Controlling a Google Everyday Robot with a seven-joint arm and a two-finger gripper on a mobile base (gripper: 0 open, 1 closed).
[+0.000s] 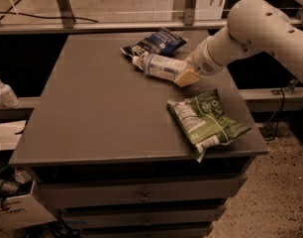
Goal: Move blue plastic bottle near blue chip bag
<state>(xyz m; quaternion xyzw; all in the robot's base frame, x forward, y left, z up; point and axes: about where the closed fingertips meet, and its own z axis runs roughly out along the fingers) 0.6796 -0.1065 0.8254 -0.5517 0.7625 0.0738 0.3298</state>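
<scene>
Gripper (187, 76) releasing blue plastic bottle (161, 66) | cap end overlaps blue chip bag (156, 42) | bottle base hidden behind gripper

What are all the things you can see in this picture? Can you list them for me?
table: one, grey, in the middle, drawers below.
chip bag: one, dark blue, far side of the table.
water bottle: one, clear with a pale label, lying right beside the chip bag.
snack bag: one, green and white, near right corner of the table.
pump bottle: one, white, ledge on the left.
arm: one, white, from the right.
claw: one, tan, at the water bottle's bottom end.
</scene>
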